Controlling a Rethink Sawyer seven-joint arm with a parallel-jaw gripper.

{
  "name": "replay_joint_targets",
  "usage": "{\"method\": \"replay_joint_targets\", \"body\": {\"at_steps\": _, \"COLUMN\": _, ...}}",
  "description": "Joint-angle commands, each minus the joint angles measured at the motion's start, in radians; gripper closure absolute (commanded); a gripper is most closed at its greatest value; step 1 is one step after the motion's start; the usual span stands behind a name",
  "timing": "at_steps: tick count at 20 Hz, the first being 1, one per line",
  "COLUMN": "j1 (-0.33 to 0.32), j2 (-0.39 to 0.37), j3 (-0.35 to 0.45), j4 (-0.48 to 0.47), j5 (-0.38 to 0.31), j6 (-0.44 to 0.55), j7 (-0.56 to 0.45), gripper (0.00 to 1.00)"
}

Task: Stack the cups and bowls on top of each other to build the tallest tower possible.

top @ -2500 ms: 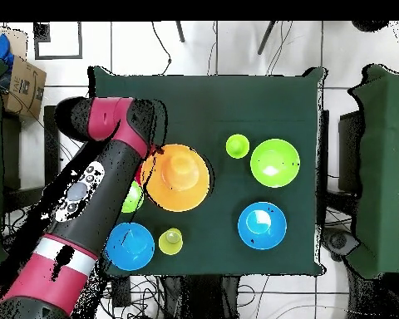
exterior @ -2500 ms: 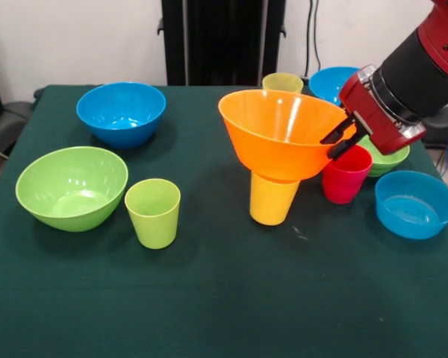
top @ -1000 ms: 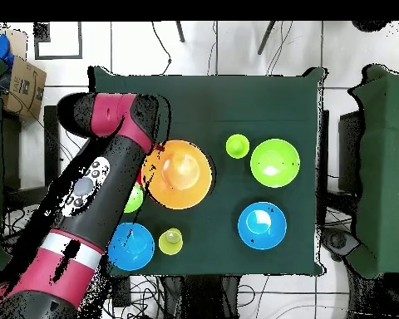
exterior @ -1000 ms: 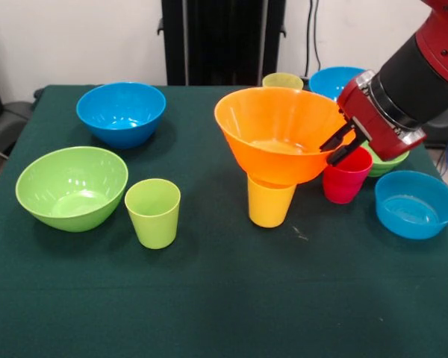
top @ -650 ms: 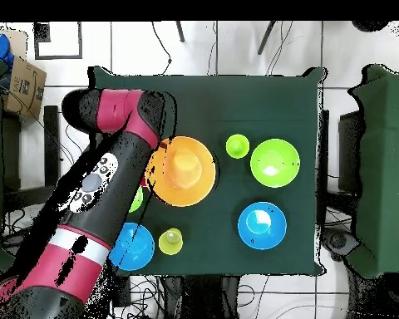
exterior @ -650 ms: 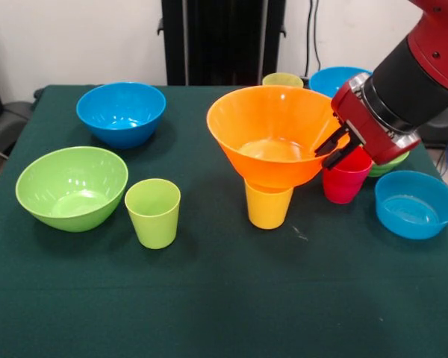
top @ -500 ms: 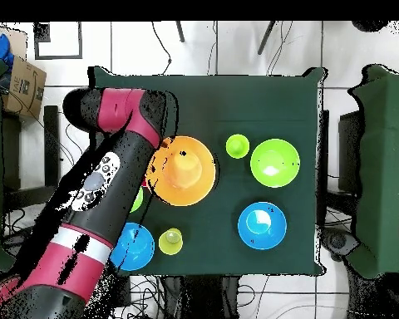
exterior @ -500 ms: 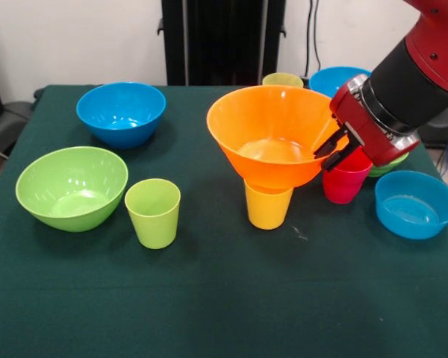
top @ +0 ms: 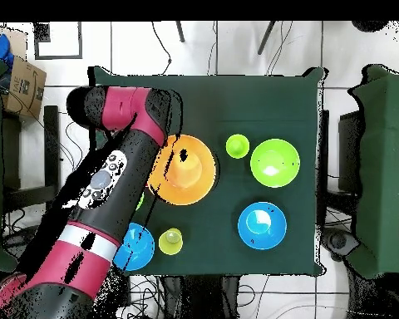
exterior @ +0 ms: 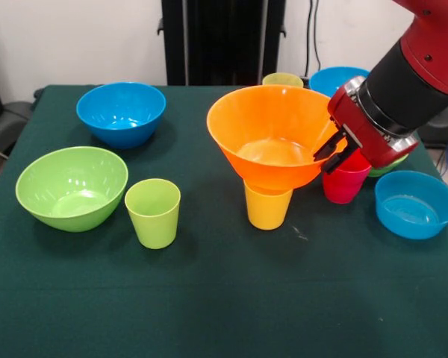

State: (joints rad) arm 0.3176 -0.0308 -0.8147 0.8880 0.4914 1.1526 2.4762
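Observation:
The large orange bowl (exterior: 272, 130) rests upright on the mouth of the bright yellow cup (exterior: 267, 210) near the table's middle, two pieces high. My gripper (exterior: 333, 154) is shut on the bowl's right rim. The red cup (exterior: 345, 183) stands right behind and below the gripper. In the overhead view the arm covers the gripper and one side of the orange bowl (top: 186, 170). The lime cup (exterior: 153, 213) and the large lime green bowl (exterior: 71, 186) stand at the left; both also show in the overhead view, the cup (top: 238, 146) beside the bowl (top: 274, 163).
A medium blue bowl (exterior: 121, 112) stands at the back left, another (exterior: 334, 79) at the back right beside the paler yellow cup (exterior: 282, 80). The shallow blue bowl (exterior: 414, 205) sits at the right. The small green bowl (exterior: 389, 160) is mostly behind my arm. The dark green table (exterior: 224, 298) is bare in front.
The orange bowl, held by my gripper, shifted left in the front view and went from tilted to level. The yellow cup under it slid left with it.

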Motion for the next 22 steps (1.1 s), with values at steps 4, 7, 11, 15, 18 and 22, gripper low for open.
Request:
{"method": "replay_joint_targets", "body": {"at_steps": 4, "j1": -0.044, "j2": 0.015, "j3": 0.174, "j4": -0.009, "j5": -0.059, "j6": -0.038, "j7": -0.051, "gripper": 1.0}}
{"method": "replay_joint_targets", "body": {"at_steps": 7, "j1": -0.049, "j2": 0.004, "j3": 0.178, "j4": -0.003, "j5": -0.062, "j6": -0.032, "j7": -0.057, "gripper": 1.0}}
{"method": "replay_joint_targets", "body": {"at_steps": 11, "j1": -0.054, "j2": -0.016, "j3": 0.183, "j4": 0.01, "j5": -0.068, "j6": -0.022, "j7": -0.069, "gripper": 1.0}}
{"method": "replay_joint_targets", "body": {"at_steps": 15, "j1": -0.064, "j2": -0.044, "j3": 0.188, "j4": 0.027, "j5": -0.078, "j6": -0.008, "j7": -0.092, "gripper": 1.0}}
{"method": "replay_joint_targets", "body": {"at_steps": 18, "j1": -0.073, "j2": -0.069, "j3": 0.191, "j4": 0.041, "j5": -0.087, "j6": 0.007, "j7": -0.115, "gripper": 1.0}}
{"method": "replay_joint_targets", "body": {"at_steps": 22, "j1": -0.09, "j2": -0.087, "j3": 0.2, "j4": 0.047, "j5": -0.099, "j6": 0.015, "j7": -0.138, "gripper": 1.0}}
